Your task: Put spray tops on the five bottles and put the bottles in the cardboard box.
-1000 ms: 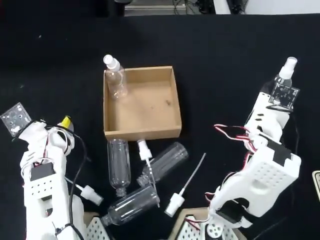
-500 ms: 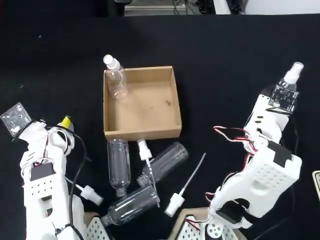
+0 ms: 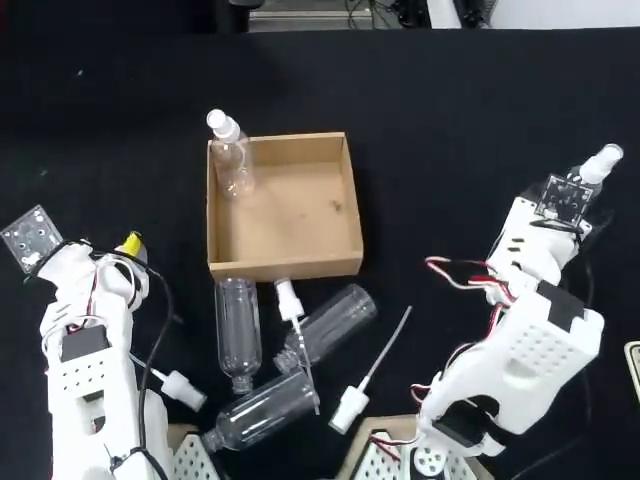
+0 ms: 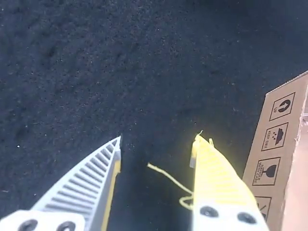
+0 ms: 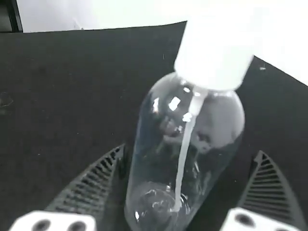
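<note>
Jaws of the right gripper [image 5: 190,150] stood wide around the clear plastic bottle with white spray top [image 5: 211,125], far right in the high view. Jaws of the left gripper [image 4: 158,139] stood part open, empty. The bottle was probably light, slippery and thin-walled: grip mid-body.

Spread tool [image 4: 157,139] over black table [image 4: 96,57], beside cardboard box [image 4: 279,139].

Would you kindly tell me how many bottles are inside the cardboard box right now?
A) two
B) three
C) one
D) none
C: a single bottle with its spray top on stands in one corner of the cardboard box.
</note>
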Robot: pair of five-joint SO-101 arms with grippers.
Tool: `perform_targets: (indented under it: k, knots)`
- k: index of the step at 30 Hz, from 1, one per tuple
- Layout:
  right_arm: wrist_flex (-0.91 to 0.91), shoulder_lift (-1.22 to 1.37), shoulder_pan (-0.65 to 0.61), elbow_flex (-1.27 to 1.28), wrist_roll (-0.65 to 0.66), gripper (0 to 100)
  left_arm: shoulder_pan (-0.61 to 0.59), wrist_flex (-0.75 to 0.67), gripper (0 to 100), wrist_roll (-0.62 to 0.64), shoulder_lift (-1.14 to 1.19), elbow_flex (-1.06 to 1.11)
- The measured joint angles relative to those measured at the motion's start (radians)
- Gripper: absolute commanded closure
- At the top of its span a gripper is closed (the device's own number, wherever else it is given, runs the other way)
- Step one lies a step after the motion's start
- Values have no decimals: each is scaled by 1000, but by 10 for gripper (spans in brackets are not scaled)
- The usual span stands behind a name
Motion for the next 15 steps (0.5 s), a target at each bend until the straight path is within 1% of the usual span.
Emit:
perform_targets:
  k: [10, 15]
  knots:
    - [0, -195, 0, 83, 0, 655, 0, 0, 780, 0, 0, 0]
    - [0, -207, 0, 86, 0, 655, 0, 0, 780, 0, 0, 0]
